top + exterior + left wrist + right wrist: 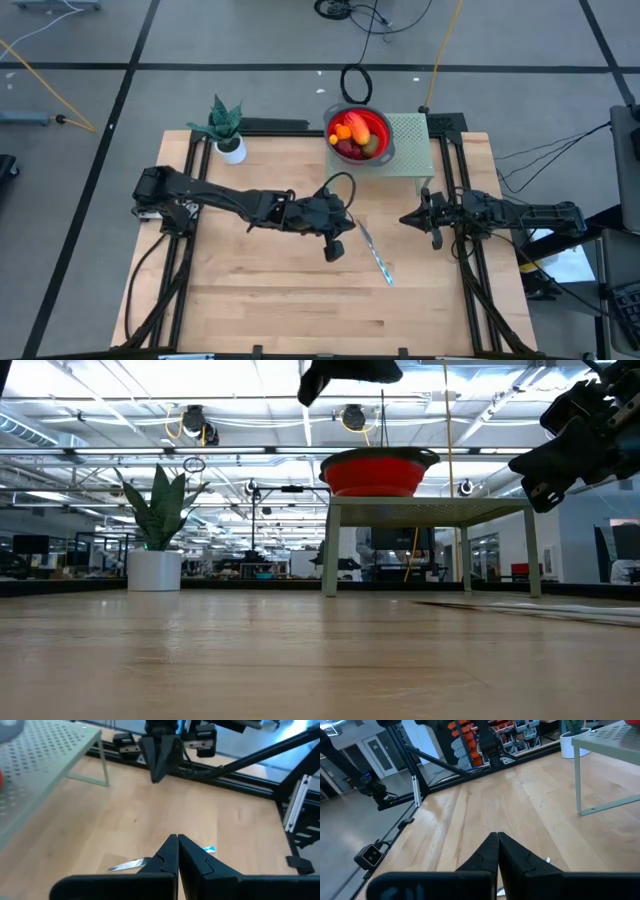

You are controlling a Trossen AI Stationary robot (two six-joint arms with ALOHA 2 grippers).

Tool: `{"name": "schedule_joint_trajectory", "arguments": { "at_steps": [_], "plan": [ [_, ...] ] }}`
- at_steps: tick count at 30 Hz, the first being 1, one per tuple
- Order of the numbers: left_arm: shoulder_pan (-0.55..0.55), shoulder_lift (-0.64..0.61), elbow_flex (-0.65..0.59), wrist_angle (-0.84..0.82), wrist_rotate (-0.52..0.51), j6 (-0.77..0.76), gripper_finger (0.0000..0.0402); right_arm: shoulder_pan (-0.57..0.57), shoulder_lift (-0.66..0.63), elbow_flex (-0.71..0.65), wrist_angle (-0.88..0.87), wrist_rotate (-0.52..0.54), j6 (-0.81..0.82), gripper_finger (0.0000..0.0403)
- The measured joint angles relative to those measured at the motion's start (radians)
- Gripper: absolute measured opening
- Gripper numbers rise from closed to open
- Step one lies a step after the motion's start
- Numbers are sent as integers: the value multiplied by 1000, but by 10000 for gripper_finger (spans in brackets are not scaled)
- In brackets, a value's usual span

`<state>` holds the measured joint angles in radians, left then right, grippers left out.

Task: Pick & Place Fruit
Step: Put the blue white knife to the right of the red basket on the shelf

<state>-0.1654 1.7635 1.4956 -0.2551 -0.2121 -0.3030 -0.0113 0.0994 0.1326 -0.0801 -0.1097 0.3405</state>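
High view: fruit all gathered inside red bowl, orange pieces, a dark red ball and an olive-brown oval visible among them. Bowl seated on pale green perforated stand at far edge of worktop, right of centre. Potted plant in white pot near far left corner. Slim silver-blue knife lying flat on bare wood near worktop centre, just right of left gripper, not touching it.

Left arm stretched from left edge toward centre, gripper raised off the surface. Left wrist view: fingers pressed together, nothing between them, knife on the wood beneath and beyond the tips; right gripper seen across the worktop, pointing nearly level, fingers closed.

Right gripper near right edge, beside the stand's near side, held above the surface. Right wrist view: fingers together, holding nothing, stand leg to one side.

Low view: bowl on stand, plant at far left; fruit hidden by bowl wall.
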Motion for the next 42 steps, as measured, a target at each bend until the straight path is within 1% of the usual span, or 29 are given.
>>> {"name": "schedule_joint_trajectory", "arguments": {
  "at_steps": [4,8,13,17,23,34,42],
  "plan": [
    [0,0,-60,51,18,-3,4,0,0,0,-1,0,0,0],
    [5,-1,-105,111,84,5,1,0,0,0,-1,1,-1,0],
    [26,-1,-137,120,159,41,2,0,0,0,-3,2,-13,0],
    [47,-32,-184,128,219,58,4,0,0,0,-4,3,-15,0],
    [66,-162,-303,127,220,75,3,0,0,0,-6,5,-13,0],
    [68,-485,-576,131,206,73,2,0,0,0,-6,8,-12,0],
    [68,-695,-727,149,202,65,1,0,0,0,-6,8,-12,0]
  ]
}}
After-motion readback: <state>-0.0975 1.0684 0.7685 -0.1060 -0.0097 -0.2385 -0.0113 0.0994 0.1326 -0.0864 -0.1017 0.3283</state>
